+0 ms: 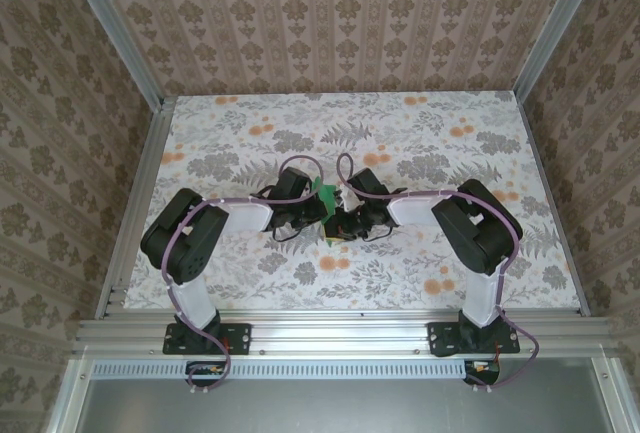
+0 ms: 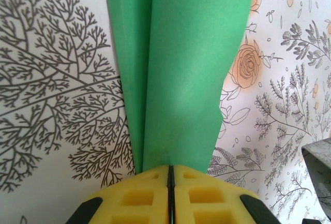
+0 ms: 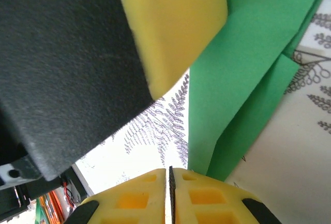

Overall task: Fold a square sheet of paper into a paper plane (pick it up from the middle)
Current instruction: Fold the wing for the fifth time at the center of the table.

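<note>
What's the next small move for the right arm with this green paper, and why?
Probably close the right gripper fully, beside the green paper. Its jaws look nearly closed with the paper just off to one side, while the left gripper clamps it.

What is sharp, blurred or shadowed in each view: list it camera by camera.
Top external: even, soft light, no glare; the green paper looks tiny. Left wrist: the paper is sharp, with soft shading along its fold. Right wrist: the left gripper's finger, close to the lens, is blurred and dark; the paper beside it is clear.
</note>
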`<control>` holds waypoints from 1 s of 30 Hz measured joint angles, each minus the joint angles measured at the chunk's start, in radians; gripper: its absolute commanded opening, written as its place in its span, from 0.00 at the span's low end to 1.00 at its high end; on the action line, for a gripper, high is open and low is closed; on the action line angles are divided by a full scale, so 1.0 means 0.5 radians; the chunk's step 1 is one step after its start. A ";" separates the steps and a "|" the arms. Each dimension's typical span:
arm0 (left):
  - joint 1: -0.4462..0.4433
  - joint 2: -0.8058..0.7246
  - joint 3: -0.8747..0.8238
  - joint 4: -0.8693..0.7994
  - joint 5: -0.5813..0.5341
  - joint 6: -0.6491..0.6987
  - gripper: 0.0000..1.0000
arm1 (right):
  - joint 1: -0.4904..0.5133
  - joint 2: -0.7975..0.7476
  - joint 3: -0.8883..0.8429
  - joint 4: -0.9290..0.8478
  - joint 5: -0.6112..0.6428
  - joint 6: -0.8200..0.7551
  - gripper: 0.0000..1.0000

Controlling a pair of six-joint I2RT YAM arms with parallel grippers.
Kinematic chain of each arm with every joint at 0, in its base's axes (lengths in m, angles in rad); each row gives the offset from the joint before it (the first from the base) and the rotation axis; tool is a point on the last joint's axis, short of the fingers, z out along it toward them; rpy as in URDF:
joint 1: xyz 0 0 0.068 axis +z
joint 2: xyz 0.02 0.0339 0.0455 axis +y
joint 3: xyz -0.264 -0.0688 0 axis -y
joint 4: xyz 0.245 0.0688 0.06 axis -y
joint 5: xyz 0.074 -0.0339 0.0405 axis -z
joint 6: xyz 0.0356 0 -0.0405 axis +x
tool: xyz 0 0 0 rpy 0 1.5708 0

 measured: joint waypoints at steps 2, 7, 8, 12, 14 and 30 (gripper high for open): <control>0.000 0.000 0.018 -0.032 -0.006 0.000 0.13 | 0.000 0.004 -0.014 -0.024 0.016 -0.009 0.12; 0.001 0.000 0.050 -0.089 -0.005 0.006 0.13 | 0.000 0.008 -0.019 -0.090 0.060 -0.056 0.12; 0.001 0.001 0.052 -0.090 -0.005 0.008 0.13 | 0.000 0.008 -0.019 -0.098 0.067 -0.066 0.12; 0.007 0.012 0.060 -0.093 0.002 0.010 0.13 | 0.000 0.008 -0.018 -0.107 0.075 -0.095 0.11; 0.011 0.023 0.074 -0.109 0.005 0.024 0.13 | 0.000 0.008 -0.018 -0.112 0.079 -0.098 0.11; 0.111 0.140 0.211 -0.164 0.144 0.180 0.13 | -0.015 0.028 0.031 -0.214 0.103 -0.135 0.11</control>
